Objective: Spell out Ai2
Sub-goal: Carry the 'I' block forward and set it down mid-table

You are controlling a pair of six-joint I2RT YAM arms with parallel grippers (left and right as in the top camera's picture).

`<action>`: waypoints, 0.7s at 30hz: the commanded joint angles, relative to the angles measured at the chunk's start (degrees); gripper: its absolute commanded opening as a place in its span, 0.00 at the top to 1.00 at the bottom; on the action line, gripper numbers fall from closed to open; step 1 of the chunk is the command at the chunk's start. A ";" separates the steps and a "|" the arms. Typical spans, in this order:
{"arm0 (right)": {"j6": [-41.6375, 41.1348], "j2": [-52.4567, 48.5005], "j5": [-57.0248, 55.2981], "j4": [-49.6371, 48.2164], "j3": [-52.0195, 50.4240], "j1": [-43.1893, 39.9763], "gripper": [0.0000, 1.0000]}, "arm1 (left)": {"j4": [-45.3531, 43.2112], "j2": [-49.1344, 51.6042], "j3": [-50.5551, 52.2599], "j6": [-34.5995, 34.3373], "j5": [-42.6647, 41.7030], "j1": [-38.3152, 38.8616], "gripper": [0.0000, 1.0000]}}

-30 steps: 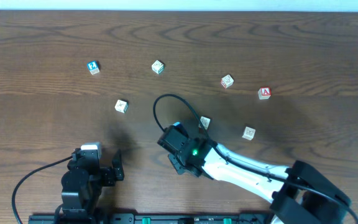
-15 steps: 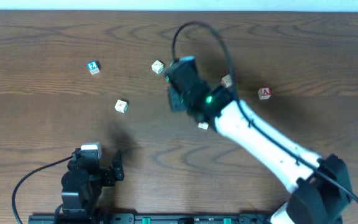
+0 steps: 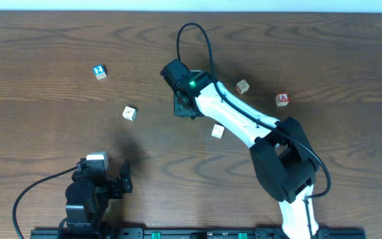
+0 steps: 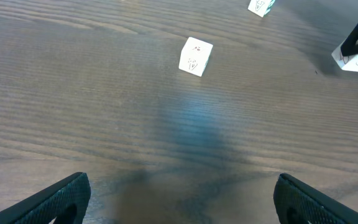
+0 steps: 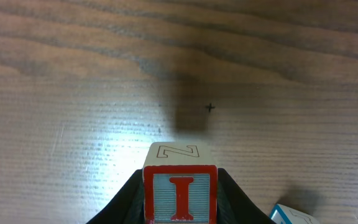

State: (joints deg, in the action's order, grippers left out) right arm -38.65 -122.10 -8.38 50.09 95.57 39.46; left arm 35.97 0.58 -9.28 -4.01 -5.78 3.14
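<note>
**Setting the I down with room on both sides**

My right gripper (image 5: 179, 202) is clamped on the I cube (image 5: 180, 186), one finger against each flank. The red letter faces my wrist camera, and the pale face above it shows an outlined Z. I hold it near the middle of the table (image 3: 38, 139), toward the far side. A shadow on the wood ahead suggests the cube hangs just clear of the surface, though I cannot be sure. My left gripper (image 4: 182, 186) rests at the near edge, fingers spread wide with nothing between them.

To do this well, I judge I should lower straight, keep the cube square, and let go only once it sits flat. I should leave bare wood on each side for its neighbours. A whitish teal-edged corner (image 5: 291, 214) lies just beside my finger, so I should open gently and not nudge it.

Counting:
- One I cube, in my grip.
- One A cube (image 3: 282, 99), off to my right.
- One 2 cube (image 3: 99, 72), off to my left, well apart from the A.
- Three pale cubes (image 3: 129, 113) plainly seen from overhead, with the teal-edged corner perhaps a fourth.
</note>
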 commanded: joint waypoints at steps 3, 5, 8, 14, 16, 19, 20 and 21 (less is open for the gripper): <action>-2.40 -0.46 -0.59 -0.55 1.44 -1.07 0.96 | 0.02 -0.33 0.26 0.63 0.00 -0.22 0.05; -2.40 -0.85 -0.66 -0.61 1.44 -1.40 0.96 | 0.02 -0.33 0.26 0.61 0.02 -0.22 0.04; -2.32 -1.66 -1.92 -1.03 1.44 -1.57 0.96 | 0.02 -0.33 0.26 0.63 0.02 -0.22 0.05; -0.68 -3.45 -2.56 -1.92 1.44 -2.08 0.94 | 0.02 -0.33 0.26 0.61 0.02 -0.22 0.05; -0.66 -4.13 -2.58 -1.84 1.44 -2.43 0.94 | 0.02 -0.33 0.26 0.63 0.00 -0.22 0.05; -0.52 -4.31 -2.84 -2.03 1.44 -2.93 0.94 | 0.02 -0.33 0.26 0.63 0.02 -0.22 0.05; -0.15 -4.31 -2.80 -2.29 1.44 -3.19 0.94 | 0.02 -0.33 0.26 0.63 0.00 -0.22 0.05; 0.20 -4.31 -2.80 -2.34 1.44 -3.50 0.93 | 0.02 -0.33 0.26 0.61 0.02 -0.22 0.05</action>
State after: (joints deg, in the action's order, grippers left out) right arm -39.59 -126.19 -9.93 48.03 95.85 37.10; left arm 35.94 0.58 -9.30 -4.01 -5.78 3.14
